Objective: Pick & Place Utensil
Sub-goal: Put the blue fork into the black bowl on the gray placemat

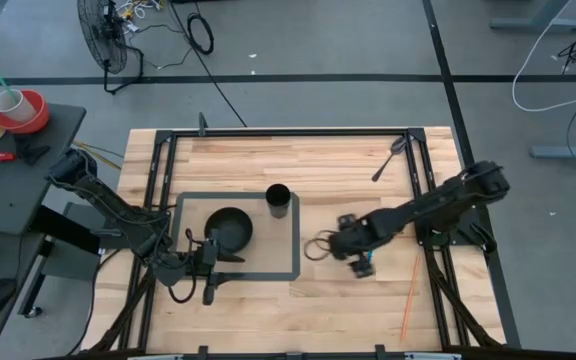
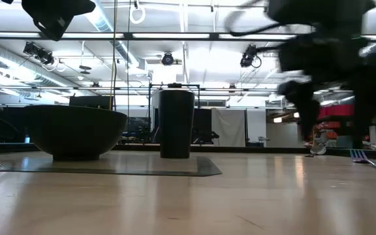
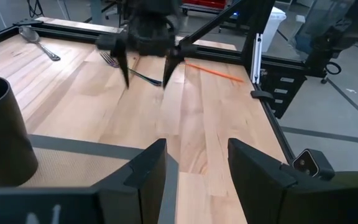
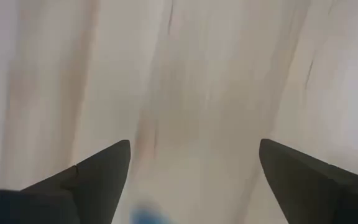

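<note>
Fork (image 3: 118, 65) on table behind right tool (image 3: 145, 77), released; cup (image 1: 278, 200), bowl (image 1: 228, 229) close together.

Two dark jointed arms, black cable looped by the right hand (image 1: 353, 262), matte wedge-shaped black fingers (image 4: 98, 171).

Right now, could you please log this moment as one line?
right claw open above fork | left claw open at mat | spoon untouched
</note>
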Controlling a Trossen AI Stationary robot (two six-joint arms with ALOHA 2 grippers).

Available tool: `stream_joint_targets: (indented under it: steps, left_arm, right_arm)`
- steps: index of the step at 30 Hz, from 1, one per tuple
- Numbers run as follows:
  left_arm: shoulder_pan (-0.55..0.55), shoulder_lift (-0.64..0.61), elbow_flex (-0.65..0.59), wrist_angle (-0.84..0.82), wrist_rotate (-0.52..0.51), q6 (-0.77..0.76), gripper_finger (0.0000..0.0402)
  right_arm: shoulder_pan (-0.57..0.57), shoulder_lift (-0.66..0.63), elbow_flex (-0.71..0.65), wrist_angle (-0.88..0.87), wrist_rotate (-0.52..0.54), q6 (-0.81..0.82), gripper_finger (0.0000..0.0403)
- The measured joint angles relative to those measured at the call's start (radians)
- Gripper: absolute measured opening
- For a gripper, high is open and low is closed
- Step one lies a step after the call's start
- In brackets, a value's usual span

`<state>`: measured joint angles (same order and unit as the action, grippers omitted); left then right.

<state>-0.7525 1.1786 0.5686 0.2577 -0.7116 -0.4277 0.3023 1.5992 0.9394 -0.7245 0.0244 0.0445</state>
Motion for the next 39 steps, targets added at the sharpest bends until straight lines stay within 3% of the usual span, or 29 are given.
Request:
stream_joint_targets:
  steps: [5,10,14,21,26,39]
  left_arm:
    - [0.009,0.000,0.000,0.000,-0.002,0.002,0.0177]
    - [0.021,0.000,0.000,-0.001,-0.006,-0.004,0.0177]
    - [0.022,0.000,0.000,-0.002,-0.006,-0.006,0.0177]
    - [0.022,0.000,0.000,0.000,-0.019,-0.007,0.0177]
    - [0.022,0.000,0.000,0.003,-0.026,-0.007,0.0177]
    - [0.022,0.000,0.000,0.003,-0.029,-0.007,0.0177]
  right_arm:
    - [0.065,-0.031,-0.016,-0.321,0.116,-0.060,0.0361]
    - [0.078,-0.030,-0.127,-0.242,0.109,-0.115,0.0346]
    - [0.076,-0.032,-0.193,-0.211,0.125,-0.153,0.0309]
    - [0.060,-0.031,-0.198,-0.182,0.095,-0.286,0.0224]
    - [0.029,-0.030,-0.198,-0.185,0.077,-0.272,0.0177]
    - [-0.040,-0.028,-0.205,-0.255,0.154,-0.458,0.0111]
